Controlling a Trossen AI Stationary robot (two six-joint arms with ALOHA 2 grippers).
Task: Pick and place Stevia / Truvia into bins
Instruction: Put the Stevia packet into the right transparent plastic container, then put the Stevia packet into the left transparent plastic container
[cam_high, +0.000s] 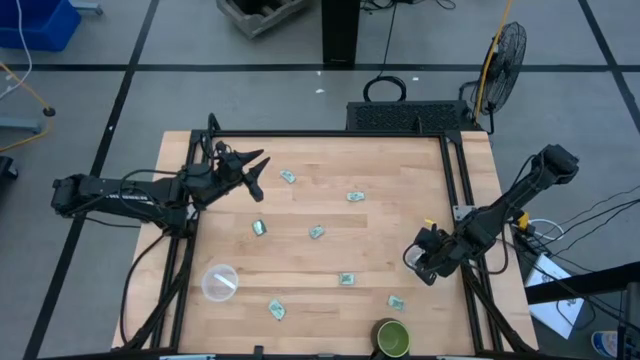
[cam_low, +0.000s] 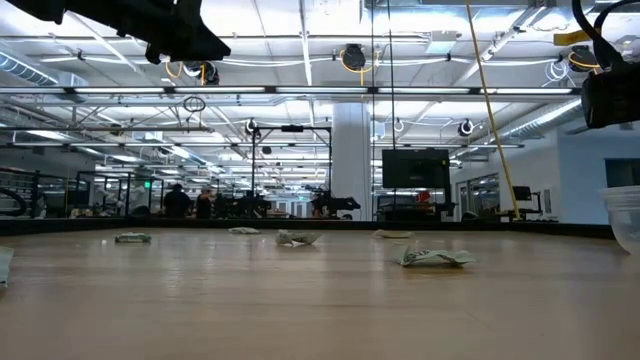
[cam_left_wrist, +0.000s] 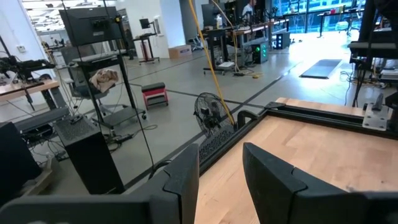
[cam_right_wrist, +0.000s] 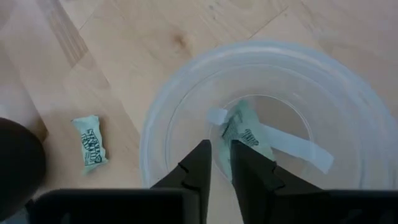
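Note:
Several small pale green Stevia / Truvia packets lie scattered on the wooden table, among them one (cam_high: 288, 177) at the back, one (cam_high: 317, 232) in the middle and one (cam_high: 276, 310) near the front. My right gripper (cam_high: 425, 260) hangs over a clear bin (cam_right_wrist: 177, 87) at the table's right side. Its fingers (cam_right_wrist: 202, 165) stand slightly apart and open with nothing between them. A packet (cam_right_wrist: 245, 130) lies on that bin's floor just below the tips. A second clear bin (cam_high: 219, 282) stands at the front left. My left gripper (cam_high: 250, 165) hovers open at the back left, holding nothing.
A dark green cup (cam_high: 392, 338) stands at the front edge, close to a loose packet (cam_high: 396, 301) that also shows beside the bin as a packet (cam_right_wrist: 90, 148). A black frame (cam_high: 455, 180) borders the table. A fan (cam_high: 505, 55) stands behind it.

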